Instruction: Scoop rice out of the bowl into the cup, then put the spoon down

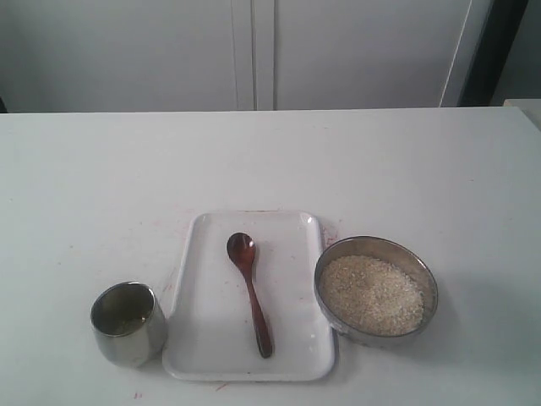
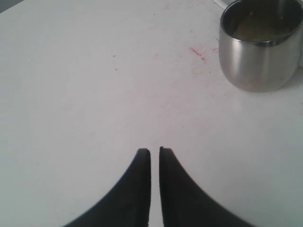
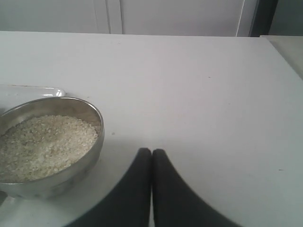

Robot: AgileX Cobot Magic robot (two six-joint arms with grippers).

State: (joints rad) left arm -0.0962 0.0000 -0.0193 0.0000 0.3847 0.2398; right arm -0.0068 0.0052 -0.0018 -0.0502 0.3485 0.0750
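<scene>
The dark wooden spoon (image 1: 250,292) lies on a white tray (image 1: 203,355), scoop end away from the table's front edge. Right of the tray stands the wide steel bowl (image 1: 377,247), holding a heap of rice (image 1: 370,294); both also show in the right wrist view, the bowl (image 3: 80,163) and its rice (image 3: 42,144). Left of the tray is the small steel cup (image 1: 128,324), seen too in the left wrist view (image 2: 260,52) with no rice to be seen in it. My left gripper (image 2: 155,151) is partly open and holds nothing, apart from the cup. My right gripper (image 3: 152,151) is shut and empty beside the bowl. Neither gripper appears in the exterior view.
Everything rests on a white table (image 1: 270,161) backed by white cabinet doors (image 1: 254,51). Faint reddish marks (image 2: 198,53) stain the table near the cup. The tray's corner (image 3: 47,91) shows behind the bowl.
</scene>
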